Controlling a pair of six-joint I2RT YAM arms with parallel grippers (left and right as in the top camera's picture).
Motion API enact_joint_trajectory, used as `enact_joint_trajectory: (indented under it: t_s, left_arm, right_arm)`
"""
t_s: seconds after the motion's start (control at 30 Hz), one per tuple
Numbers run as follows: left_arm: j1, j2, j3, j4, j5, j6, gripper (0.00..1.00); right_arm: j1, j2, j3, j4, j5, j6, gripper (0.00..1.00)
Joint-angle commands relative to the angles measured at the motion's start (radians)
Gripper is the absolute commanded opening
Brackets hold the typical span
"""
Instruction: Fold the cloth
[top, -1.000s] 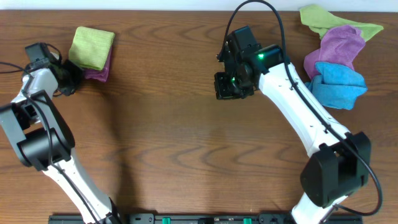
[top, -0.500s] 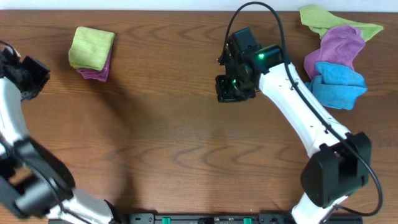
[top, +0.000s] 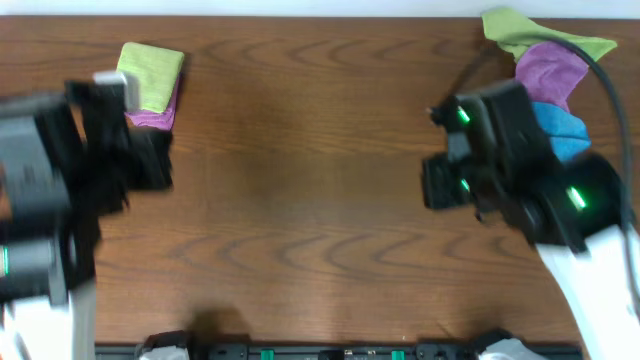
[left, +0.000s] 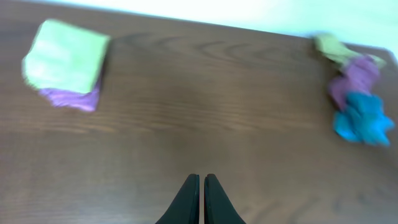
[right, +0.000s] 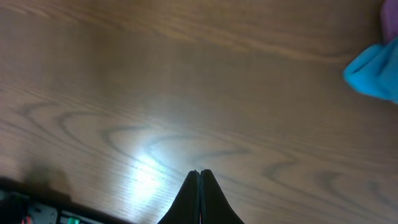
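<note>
Dark wood-grain bench (top: 300, 200) fills every view, bare through its middle. Seen from its own wrist camera, the left claw (left: 200, 178) is closed, its two black fingers pressed together with nothing between them, and it hangs above open wood. The right claw (right: 200, 173) is the same: fingers together, empty, over bare grain with a patch of glare just ahead of it. From overhead both arms are blurred, one at each side of the bench.

Well beyond the left claw, at the far left corner, the lime-green cloth (top: 150, 75) lies as a compact, roughly square packet. It rests squarely on a folded purple cloth (top: 150, 118), whose edge shows along the near side. Its top looks flat and its edges fairly even, though the wrist view is too soft to show layers or a tag.

At the far right corner sits a loose pile, well apart from both claws: a crumpled green cloth (top: 530, 30), a crumpled purple cloth (top: 548, 72) and a blue cloth (top: 565, 125) nearest the right arm.

Judging by that tidy packet and the two empty claws, the fold looks finished. What remains, if anything, is a check that the stack sits square.
</note>
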Motion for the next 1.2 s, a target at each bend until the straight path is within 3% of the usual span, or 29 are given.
enact_joint_trajectory:
  t_s: [0.0, 0.2, 0.3, 0.33, 0.37, 0.4, 1.03, 1.17]
  left_arm:
    - [-0.042, -0.188, -0.087, -0.013, -0.040, 0.046, 0.06]
    - [-0.045, -0.495, -0.352, -0.042, -0.045, 0.045, 0.06]
    - [-0.045, -0.567, -0.444, -0.042, -0.041, 0.026, 0.07]
    - [-0.045, -0.579, -0.461, -0.042, -0.041, 0.018, 0.24]
    - [-0.045, -0.585, -0.473, -0.042, -0.041, 0.002, 0.66]
    - [-0.045, -0.583, -0.473, -0.042, -0.041, -0.008, 0.98]
    - [-0.045, -0.584, -0.473, -0.064, -0.050, -0.021, 0.95]
    - [-0.069, -0.629, -0.475, -0.063, -0.230, 0.038, 0.95]
  right_arm:
    - [0.048, -0.153, -0.103, 0.004, 0.076, 0.037, 0.02]
    - [0.080, -0.455, -0.413, 0.116, 0.087, 0.061, 0.02]
    - [0.080, -0.528, -0.515, 0.150, 0.087, 0.061, 0.01]
    - [0.080, -0.540, -0.534, 0.155, 0.087, 0.061, 0.16]
    - [0.080, -0.545, -0.547, 0.155, 0.087, 0.062, 0.54]
    - [0.080, -0.544, -0.547, 0.154, 0.087, 0.062, 0.99]
    - [0.080, -0.538, -0.547, 0.148, 0.087, 0.061, 0.99]
    - [0.080, -0.538, -0.547, 0.148, 0.087, 0.061, 0.99]
